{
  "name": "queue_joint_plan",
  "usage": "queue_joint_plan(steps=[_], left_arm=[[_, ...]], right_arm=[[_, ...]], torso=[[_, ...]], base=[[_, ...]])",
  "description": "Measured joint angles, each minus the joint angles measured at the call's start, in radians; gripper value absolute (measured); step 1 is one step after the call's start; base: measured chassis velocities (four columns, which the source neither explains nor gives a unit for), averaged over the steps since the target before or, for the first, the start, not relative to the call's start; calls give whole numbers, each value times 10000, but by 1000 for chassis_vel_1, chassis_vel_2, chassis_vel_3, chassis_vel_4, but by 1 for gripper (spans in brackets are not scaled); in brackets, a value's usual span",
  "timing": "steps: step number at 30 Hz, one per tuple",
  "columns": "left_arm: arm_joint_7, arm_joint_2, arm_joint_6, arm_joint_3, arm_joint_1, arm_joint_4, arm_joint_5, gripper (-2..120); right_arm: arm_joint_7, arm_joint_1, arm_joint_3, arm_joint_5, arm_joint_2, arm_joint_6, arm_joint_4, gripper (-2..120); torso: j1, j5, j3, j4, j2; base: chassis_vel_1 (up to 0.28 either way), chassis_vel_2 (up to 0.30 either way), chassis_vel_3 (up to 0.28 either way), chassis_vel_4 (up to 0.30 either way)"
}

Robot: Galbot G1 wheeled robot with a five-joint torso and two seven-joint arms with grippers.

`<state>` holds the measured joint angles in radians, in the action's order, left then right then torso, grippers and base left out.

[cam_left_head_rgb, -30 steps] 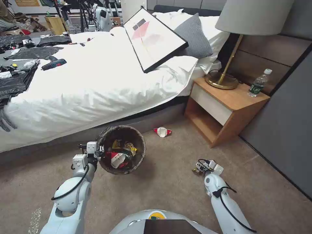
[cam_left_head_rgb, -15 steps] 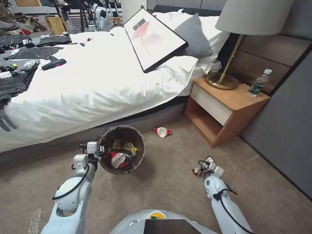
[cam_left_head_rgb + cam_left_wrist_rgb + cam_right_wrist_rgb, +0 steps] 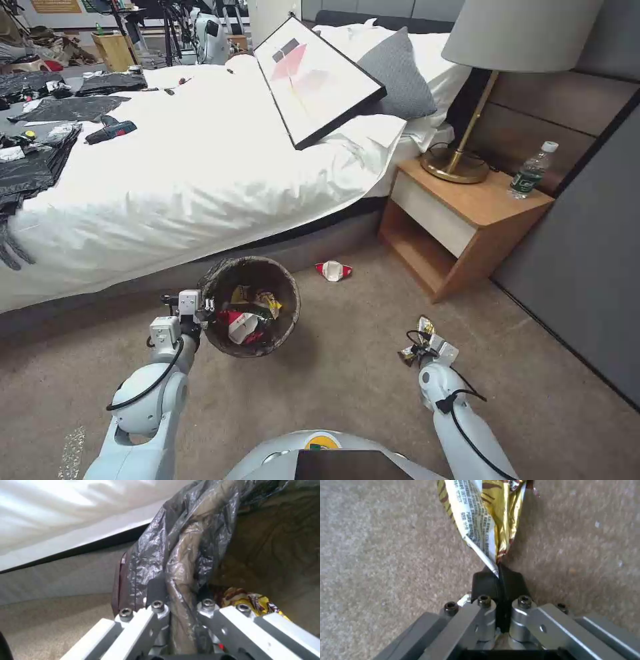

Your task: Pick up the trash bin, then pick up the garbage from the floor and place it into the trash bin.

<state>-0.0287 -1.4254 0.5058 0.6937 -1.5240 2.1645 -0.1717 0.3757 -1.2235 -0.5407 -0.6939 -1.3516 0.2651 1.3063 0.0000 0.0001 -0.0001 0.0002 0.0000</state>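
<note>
The trash bin [image 3: 250, 307], lined with a crinkly dark bag, hangs just above the carpet in front of the bed. My left gripper [image 3: 205, 308] is shut on its bagged rim [image 3: 181, 585]. Inside lie yellow wrappers [image 3: 248, 598] and a crushed red-and-white cup [image 3: 240, 325]. My right gripper [image 3: 415, 348] is shut on a yellow snack wrapper [image 3: 486, 515], held just above the floor [image 3: 333, 387] at the lower right. Another crushed red-and-white cup [image 3: 333, 270] lies on the carpet near the bed's edge.
The bed [image 3: 187, 173] with its white sheet runs along the far side, bearing a framed picture [image 3: 317, 77]. A wooden nightstand [image 3: 460, 220] with a lamp [image 3: 460, 163] and a bottle [image 3: 531, 172] stands at the right, beside a grey wall panel [image 3: 587, 267].
My right gripper has closed on the yellow wrapper just above the carpet. The left arm and the bin have stayed put.
</note>
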Motion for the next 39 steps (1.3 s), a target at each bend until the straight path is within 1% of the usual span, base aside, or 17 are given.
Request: queue_joint_plan(steps=[4, 8, 9, 12, 13, 14, 17, 18, 20, 22, 23, 28, 30, 33, 36, 38, 39], left_arm=[[5, 12, 2, -2, -33, 89, -32, 3], [22, 66, 62, -4, -81, 164, -100, 3], [22, 66, 62, -4, -81, 164, -100, 3], [25, 90, 68, -1, -101, 186, -121, 3], [26, 104, 66, 5, -114, 187, -124, 3], [26, 104, 66, 5, -114, 187, -124, 3], [27, 126, 66, -12, -128, 187, -126, 3], [27, 126, 66, -12, -128, 187, -126, 3], [26, 128, 70, -43, -129, 194, -125, 3], [24, 124, 80, -63, -120, 192, -114, 3], [24, 124, 80, -63, -120, 192, -114, 3], [23, 99, 114, -95, -46, 117, -101, 3], [24, 99, 123, -95, -40, 112, -100, 3], [24, 99, 171, -77, -16, 105, -101, 3], [25, 136, 231, -91, 33, 95, -116, 3], [30, 229, 311, -212, 171, -6, -141, 3], [23, 276, 347, -282, 234, -85, -157, 3]], right_arm=[[-487, -328, -195, 561, 34, -87, 596, 0], [-1366, -970, -473, 1248, 176, -149, 1719, 0], [-1366, -970, -473, 1248, 176, -149, 1719, 0], [-1862, -1393, -661, 1585, 303, -230, 2777, 0], [-2138, -1634, -767, 1700, 405, -214, 3563, 0], [-2138, -1634, -767, 1700, 405, -214, 3563, 0], [-2555, -1916, -796, 1743, 664, 75, 4957, 0], [-2555, -1916, -796, 1743, 664, 75, 4957, 0], [-2865, -1956, -684, 1744, 871, 309, 5784, 0], [-3168, -1868, -368, 1763, 1096, 492, 6590, 0], [-3168, -1868, -368, 1763, 1096, 492, 6590, 0], [-3399, -1287, 907, 1754, 1719, 1083, 8089, 0], [-3404, -1160, 1158, 1731, 1849, 1175, 8264, 0], [-3482, -621, 2187, 1640, 2347, 1463, 8754, 0], [-3624, -392, 2550, 1632, 2549, 1596, 8928, 0], [-3692, -295, 2762, 1615, 2722, 1740, 9130, 0], [-3705, -108, 2960, 1552, 2868, 1901, 9252, 0]], torso=[[0, 0, 0, -2, 0], [0, 0, 0, -3, 0], [0, 0, 0, -3, 0], [0, 0, 0, -4, 0], [0, -2, 0, -3, 0], [0, -2, 0, -3, 0], [0, -2, 0, -3, 0], [0, -2, 0, -3, 0], [0, -2, 0, -3, 0], [0, -2, 0, -1, 0], [0, -2, 0, -1, 0], [0, -2, 1, -1, 0], [0, -3, 1, -2, 0], [0, -3, 1, 0, 0], [0, -1, 1, 3, 0], [0, -1, 1, -1, 0], [0, -4, 1, -9, 0]], base=[[0, 0, 0, 0], [0, 0, 0, 0], [0, 0, 0, 0], [0, 0, 0, 0], [0, 0, 0, 0], [0, 0, 0, 0], [0, 0, 0, 0], [0, 0, 0, 0], [0, 0, 0, 0], [0, 0, 0, 0], [0, 0, 0, 0], [0, 0, 0, 0], [0, 0, 0, 0], [0, 0, 0, 0], [0, 0, 0, 0], [0, 0, 0, 0], [0, 0, 0, 0]])
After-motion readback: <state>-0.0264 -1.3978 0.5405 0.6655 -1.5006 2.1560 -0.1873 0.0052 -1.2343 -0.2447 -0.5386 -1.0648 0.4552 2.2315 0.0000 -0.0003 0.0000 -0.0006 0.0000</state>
